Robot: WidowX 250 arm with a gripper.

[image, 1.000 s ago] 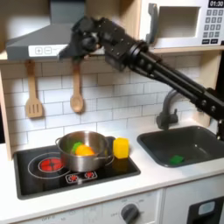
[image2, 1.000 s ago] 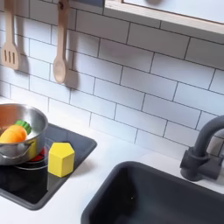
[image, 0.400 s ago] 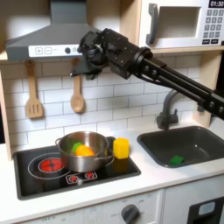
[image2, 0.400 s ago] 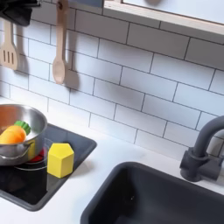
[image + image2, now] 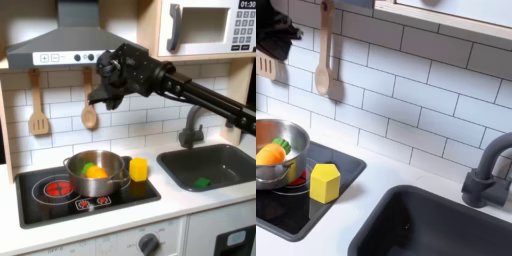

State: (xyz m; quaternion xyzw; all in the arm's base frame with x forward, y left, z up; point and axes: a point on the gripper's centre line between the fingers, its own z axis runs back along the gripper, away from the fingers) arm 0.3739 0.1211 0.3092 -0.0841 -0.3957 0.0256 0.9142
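Fingers (image 5: pixel 97 97), spread unclear, hang by wooden spoon (image 5: pixel 88 113) above pot (image 5: pixel 96 172).

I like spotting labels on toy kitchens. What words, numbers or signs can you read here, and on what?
Microwave display, top right of the first exterior view: digits, "01:30".
Microwave keypad: buttons too small to read.
Range hood panel: small marks, unreadable.
Stove front controls: red symbols, unreadable.

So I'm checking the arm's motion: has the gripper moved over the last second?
Yes. The gripper has dropped from the hood toward the wooden spoon.
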